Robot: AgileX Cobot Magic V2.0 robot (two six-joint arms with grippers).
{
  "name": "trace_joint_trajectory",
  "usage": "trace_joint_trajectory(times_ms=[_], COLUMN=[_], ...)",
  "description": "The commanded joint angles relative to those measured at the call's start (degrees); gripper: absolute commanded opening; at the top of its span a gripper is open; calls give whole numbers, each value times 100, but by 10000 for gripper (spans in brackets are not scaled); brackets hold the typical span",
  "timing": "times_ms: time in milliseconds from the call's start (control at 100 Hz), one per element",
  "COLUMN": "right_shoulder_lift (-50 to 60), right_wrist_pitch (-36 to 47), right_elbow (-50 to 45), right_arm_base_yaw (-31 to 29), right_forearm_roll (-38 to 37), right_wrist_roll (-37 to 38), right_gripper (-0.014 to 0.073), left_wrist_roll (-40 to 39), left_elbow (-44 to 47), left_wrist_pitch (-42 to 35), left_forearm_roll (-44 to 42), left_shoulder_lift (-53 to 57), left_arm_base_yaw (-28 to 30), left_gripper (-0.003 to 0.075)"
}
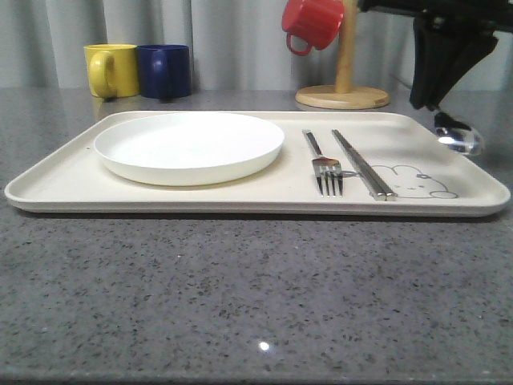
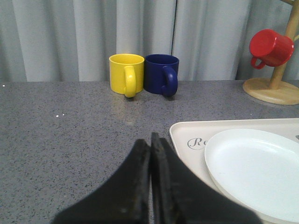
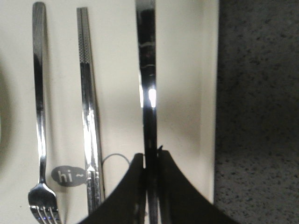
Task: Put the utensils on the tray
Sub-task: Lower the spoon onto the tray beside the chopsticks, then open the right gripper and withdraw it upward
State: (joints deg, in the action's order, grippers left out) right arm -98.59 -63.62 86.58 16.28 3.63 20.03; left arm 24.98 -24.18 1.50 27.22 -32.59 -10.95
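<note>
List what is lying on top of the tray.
On the tray lie a white plate, a fork and chopsticks. The right tool grips the spoon above it; whether it touches the tray is unclear.

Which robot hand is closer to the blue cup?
Left. The left gripper sits shut over the counter by the tray's left corner, the blue cup straight ahead of it. The right gripper is across the tray, gripping the spoon near its right rim.
</note>
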Motion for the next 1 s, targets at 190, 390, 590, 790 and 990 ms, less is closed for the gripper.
trace_joint_trajectory(times_ms=[190,390,590,790,990], right_shoulder_lift=[-159,-278,-277,-277,-277], right_wrist_pitch=[197,180,186,186,186], right_elbow=[151,151,151,151,151], right_arm_base_yaw=[212,212,212,212,212], right_forearm_roll=[-109,-290,-289,-289,-289], right_wrist_roll=[174,354,354,354,354], right_gripper=[-62,-62,12,123,244], left_wrist_roll=[-50,-50,-50,-50,-50], left_elbow=[-159,-159,-159,-159,-159], left_wrist_pitch=[-442,-442,-442,-442,-442], left_forearm_roll=[-2,-2,-2,-2,-2], left_shoulder_lift=[1,1,1,1,1], left_arm_base_yaw=[-42,-42,-42,-42,-42], left_gripper=[-18,-18,-18,-18,-18])
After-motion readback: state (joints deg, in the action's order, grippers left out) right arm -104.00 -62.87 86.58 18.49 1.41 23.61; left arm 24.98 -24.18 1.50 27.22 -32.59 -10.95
